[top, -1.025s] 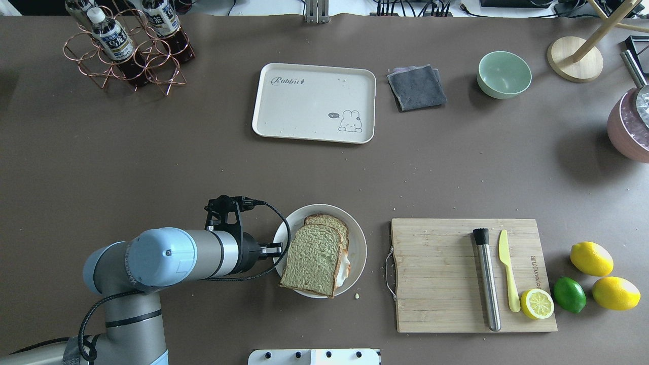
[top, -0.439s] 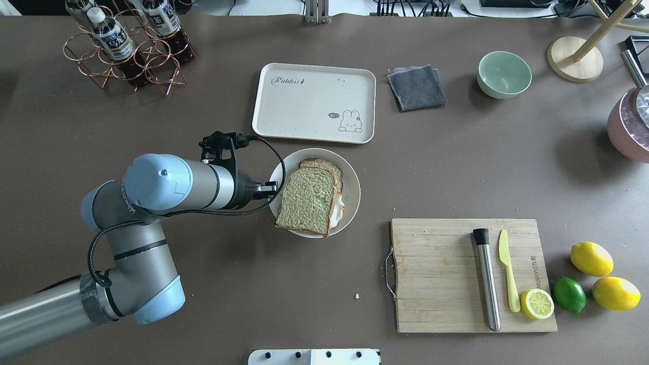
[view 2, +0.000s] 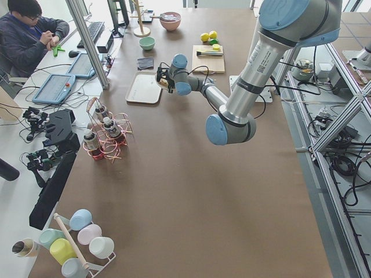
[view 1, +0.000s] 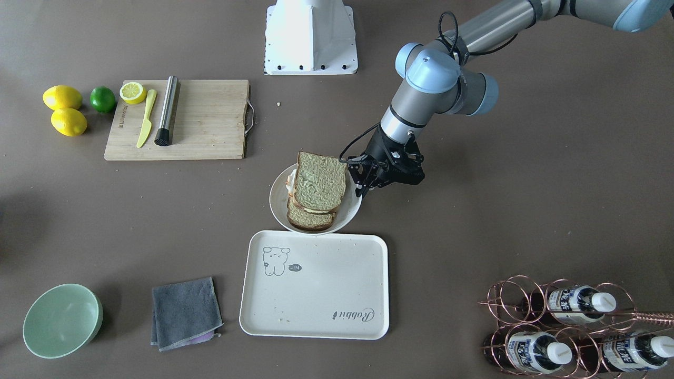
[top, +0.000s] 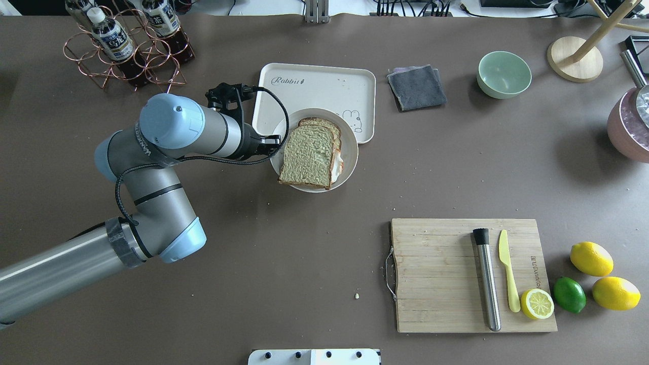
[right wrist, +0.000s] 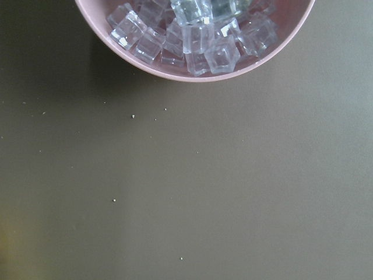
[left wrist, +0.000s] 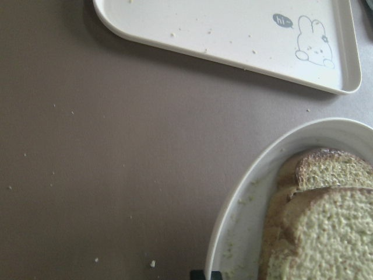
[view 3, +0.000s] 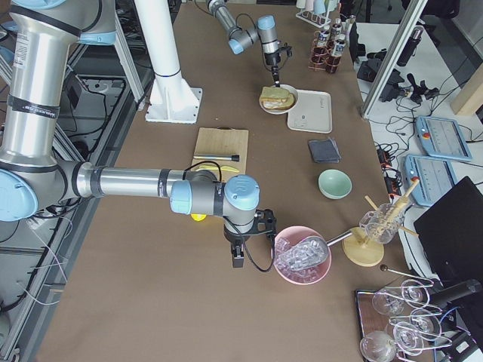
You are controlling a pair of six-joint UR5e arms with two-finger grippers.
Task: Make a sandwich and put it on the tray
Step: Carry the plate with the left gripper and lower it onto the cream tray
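Beside tray (top: 314, 86), at its near edge: plate (top: 351, 152) carrying sandwich (top: 309, 157). Left gripper (top: 274, 144) clamped on plate's rim, wrist tilted. Right gripper (view 3: 236, 262) beside pink bowl (view 3: 302, 279) of ice cubes (right wrist: 192, 35); it is wide open. Overhead view overlaps plate and tray; left wrist view shows them apart.
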